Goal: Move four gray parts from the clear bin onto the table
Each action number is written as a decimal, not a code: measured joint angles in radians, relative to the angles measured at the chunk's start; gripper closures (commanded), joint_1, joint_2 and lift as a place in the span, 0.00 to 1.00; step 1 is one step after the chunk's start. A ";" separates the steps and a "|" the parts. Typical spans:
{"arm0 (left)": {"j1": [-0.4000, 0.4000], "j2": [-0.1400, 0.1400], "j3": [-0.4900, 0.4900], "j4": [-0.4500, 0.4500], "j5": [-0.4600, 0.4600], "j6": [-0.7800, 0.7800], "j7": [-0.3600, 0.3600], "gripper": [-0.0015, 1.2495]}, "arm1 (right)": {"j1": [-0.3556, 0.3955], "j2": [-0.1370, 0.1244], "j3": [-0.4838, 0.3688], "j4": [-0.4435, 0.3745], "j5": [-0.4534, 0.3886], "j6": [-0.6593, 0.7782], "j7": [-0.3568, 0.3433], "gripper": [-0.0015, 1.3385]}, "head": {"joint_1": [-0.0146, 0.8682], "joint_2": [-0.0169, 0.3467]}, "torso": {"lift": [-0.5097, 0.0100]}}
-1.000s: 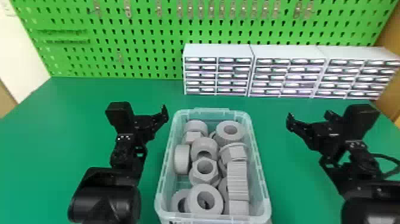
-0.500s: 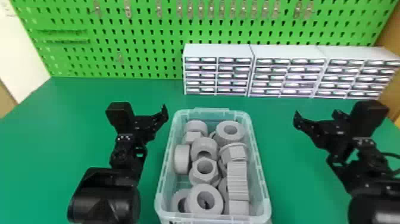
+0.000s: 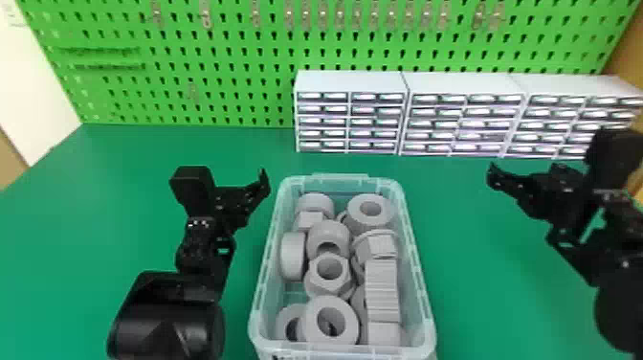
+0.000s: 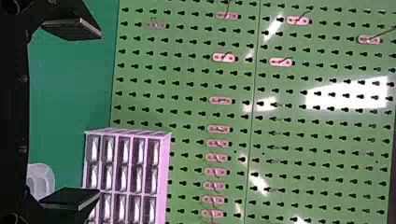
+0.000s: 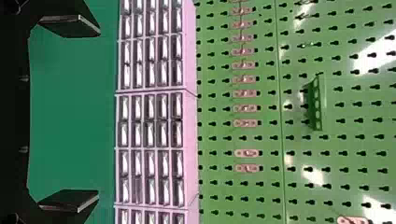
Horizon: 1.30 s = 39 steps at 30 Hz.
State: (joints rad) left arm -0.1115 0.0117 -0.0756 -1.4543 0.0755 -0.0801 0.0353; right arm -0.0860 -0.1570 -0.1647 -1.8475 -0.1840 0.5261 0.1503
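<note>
The clear bin (image 3: 415,253) stands on the green table (image 3: 469,268) with several gray parts inside, among them a hex nut (image 3: 313,281), a thick ring (image 3: 351,306) and a ribbed piece (image 3: 382,292). My left gripper (image 3: 260,184) is just left of the bin, above the table. Seen from its own wrist, the left gripper (image 4: 95,116) is open with nothing between its fingers. My right gripper (image 3: 495,177) is to the right of the bin, some distance off. In its wrist view the right gripper (image 5: 95,114) is also open and holds nothing.
White drawer cabinets (image 3: 351,84) line the table's back from the middle to the right. Behind them rises a green pegboard (image 3: 229,81) with metal hooks. Bare table lies on both sides of the bin.
My right arm has shifted outward to the right, away from the bin, more of it in the later part. The left arm, the bin and the parts look unmoved.
</note>
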 measured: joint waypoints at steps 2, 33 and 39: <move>0.000 0.000 -0.001 0.000 -0.003 0.000 0.000 0.08 | -0.016 -0.002 -0.009 -0.025 -0.002 0.072 0.000 0.06 | 0.80 0.24 | 0.88; -0.002 -0.001 -0.010 0.000 -0.023 -0.001 0.001 0.08 | -0.331 -0.062 0.041 -0.105 -0.113 0.810 0.000 0.07 | 0.80 0.24 | 0.88; -0.001 0.000 -0.010 0.000 -0.024 0.000 0.001 0.08 | -0.396 -0.058 0.093 -0.081 -0.107 0.911 0.000 0.07 | 0.80 0.24 | 0.88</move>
State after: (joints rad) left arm -0.1129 0.0114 -0.0856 -1.4542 0.0514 -0.0798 0.0362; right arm -0.4823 -0.2154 -0.0722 -1.9285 -0.2915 1.4372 0.1502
